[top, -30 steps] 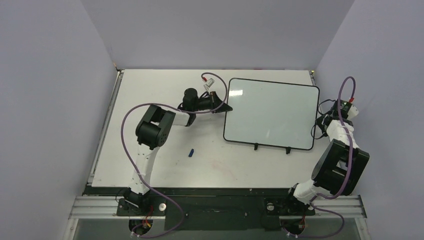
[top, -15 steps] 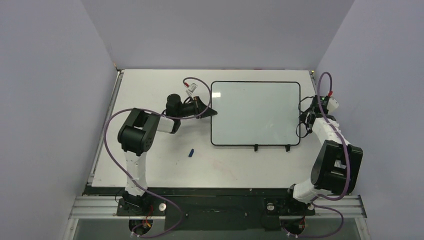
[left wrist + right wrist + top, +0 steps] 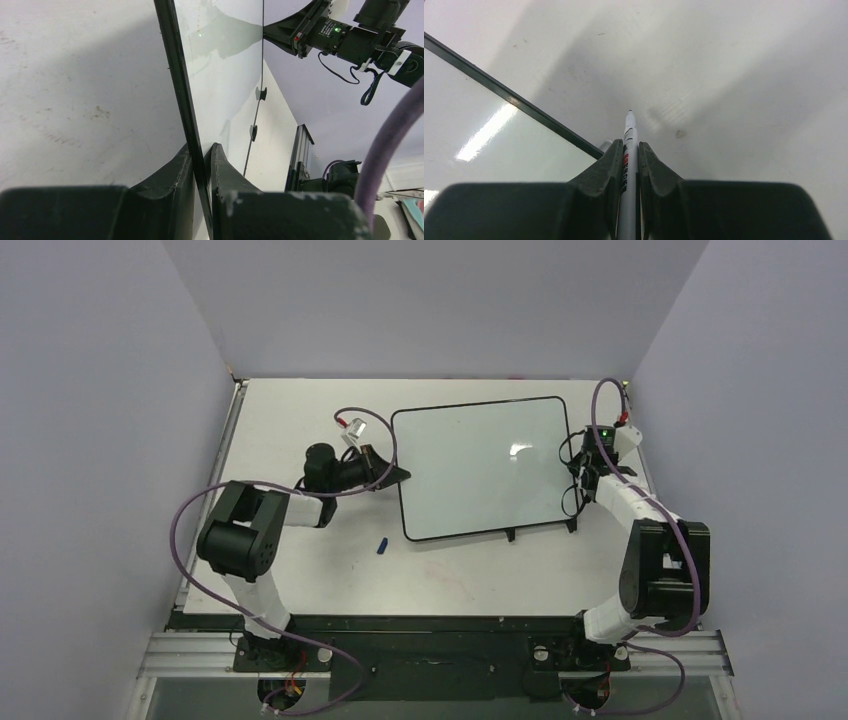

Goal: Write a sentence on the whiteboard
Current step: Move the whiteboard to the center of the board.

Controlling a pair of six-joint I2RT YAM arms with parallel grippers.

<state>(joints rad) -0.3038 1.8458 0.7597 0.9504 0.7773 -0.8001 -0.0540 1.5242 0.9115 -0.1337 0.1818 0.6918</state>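
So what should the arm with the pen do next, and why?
Probably slide the right gripper left until the marker tip is over the whiteboard. The board is blank, the tip points at the table just beyond its frame, and the left gripper pinches the opposite edge.

whiteboard (image 3: 220, 100): seen edge-on from the left wrist, far end cut by the top edge; near rim hidden between the left gripper's (image 3: 201, 148) fingers.
marker (image 3: 629, 131): rear barrel buried between the right gripper's (image 3: 629, 148) fingers, cut by the bottom edge; barrel print too small to read.
small blue object (image 3: 382, 545) on the table (image 3: 300, 440): too small to identify.
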